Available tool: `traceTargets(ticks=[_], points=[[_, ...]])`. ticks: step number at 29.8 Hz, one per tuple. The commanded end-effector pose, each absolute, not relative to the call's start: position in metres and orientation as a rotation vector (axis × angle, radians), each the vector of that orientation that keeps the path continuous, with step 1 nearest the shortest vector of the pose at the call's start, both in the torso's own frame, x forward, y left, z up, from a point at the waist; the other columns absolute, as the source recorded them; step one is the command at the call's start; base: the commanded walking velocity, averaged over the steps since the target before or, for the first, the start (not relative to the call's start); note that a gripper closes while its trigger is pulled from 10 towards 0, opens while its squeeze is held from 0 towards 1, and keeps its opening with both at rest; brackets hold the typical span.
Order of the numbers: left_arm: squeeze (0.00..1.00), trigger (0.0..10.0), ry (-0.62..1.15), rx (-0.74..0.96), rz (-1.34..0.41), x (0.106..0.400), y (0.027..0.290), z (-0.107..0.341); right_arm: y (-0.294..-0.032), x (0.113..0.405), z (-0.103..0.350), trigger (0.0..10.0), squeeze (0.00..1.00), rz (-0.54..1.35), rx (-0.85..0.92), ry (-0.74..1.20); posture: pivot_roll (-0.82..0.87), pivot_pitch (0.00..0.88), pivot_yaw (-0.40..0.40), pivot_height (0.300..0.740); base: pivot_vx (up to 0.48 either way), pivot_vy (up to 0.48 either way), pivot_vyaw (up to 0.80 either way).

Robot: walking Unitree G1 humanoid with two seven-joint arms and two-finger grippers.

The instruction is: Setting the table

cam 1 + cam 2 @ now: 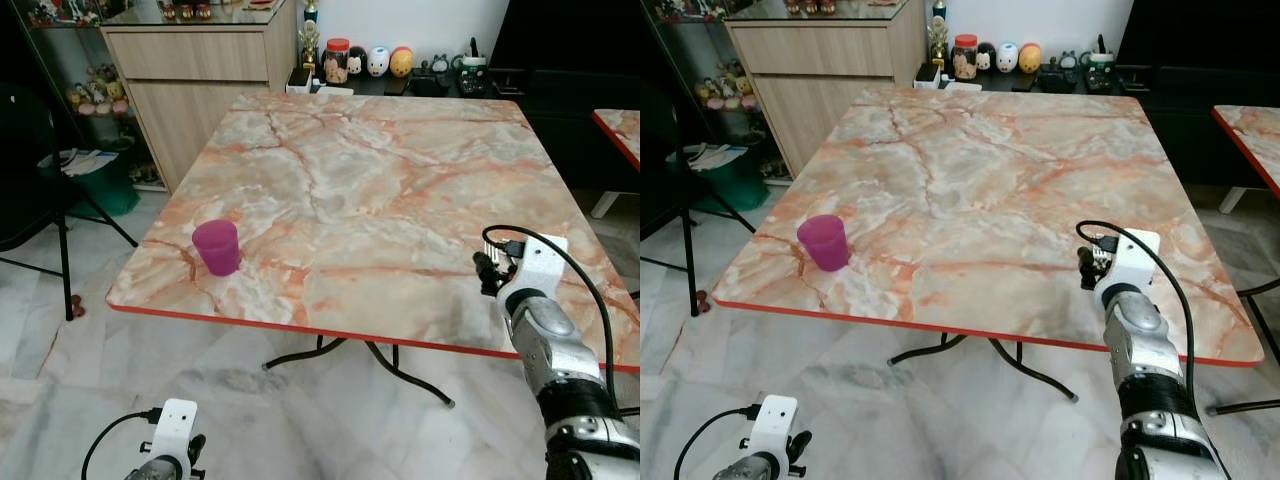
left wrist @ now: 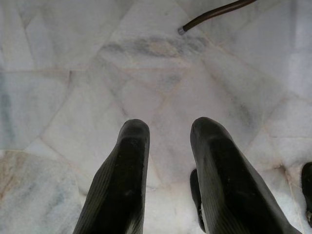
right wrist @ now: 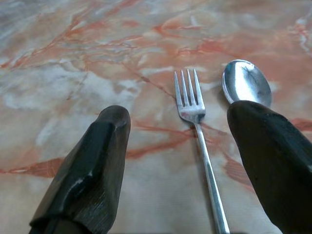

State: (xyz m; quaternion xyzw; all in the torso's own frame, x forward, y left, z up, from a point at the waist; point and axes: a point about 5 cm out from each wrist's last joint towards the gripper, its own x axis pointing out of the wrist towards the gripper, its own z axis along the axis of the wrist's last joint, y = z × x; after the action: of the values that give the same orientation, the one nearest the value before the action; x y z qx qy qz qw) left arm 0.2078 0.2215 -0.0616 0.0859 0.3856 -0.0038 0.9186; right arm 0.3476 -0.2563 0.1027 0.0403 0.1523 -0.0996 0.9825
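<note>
From the head views, the marble surface (image 1: 380, 190) is seen with a purple cup (image 1: 217, 247) near its front-left corner, well apart from the right tool (image 1: 1088, 265), held over the front-right edge. The left tool (image 2: 168, 161) hangs low over the floor, released and empty. In the right wrist view, a fork (image 3: 200, 141) and spoon (image 3: 246, 81) are seen lying flat side by side on the surface, the fork between the spread, empty fingers (image 3: 92, 165) and the spoon beyond the right fingertip. A careless descent could knock both pieces askew or nudge the thin fork away.
</note>
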Motion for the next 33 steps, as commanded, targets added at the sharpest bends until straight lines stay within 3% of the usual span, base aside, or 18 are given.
traceTargets(ticks=[1,33], points=[[0.00,10.0,0.810,0.189,-0.015,0.204,0.221,-0.064,-0.258,0.350,0.104,10.0,0.00,-0.198,0.078,0.324,-0.01,0.000,0.019,0.740,0.000,0.000,0.00],[0.00,10.0,0.851,0.180,0.006,0.190,0.224,-0.071,-0.266,0.346,0.082,10.0,0.00,-0.292,0.126,0.438,0.00,0.000,0.006,0.740,0.000,0.000,0.00]])
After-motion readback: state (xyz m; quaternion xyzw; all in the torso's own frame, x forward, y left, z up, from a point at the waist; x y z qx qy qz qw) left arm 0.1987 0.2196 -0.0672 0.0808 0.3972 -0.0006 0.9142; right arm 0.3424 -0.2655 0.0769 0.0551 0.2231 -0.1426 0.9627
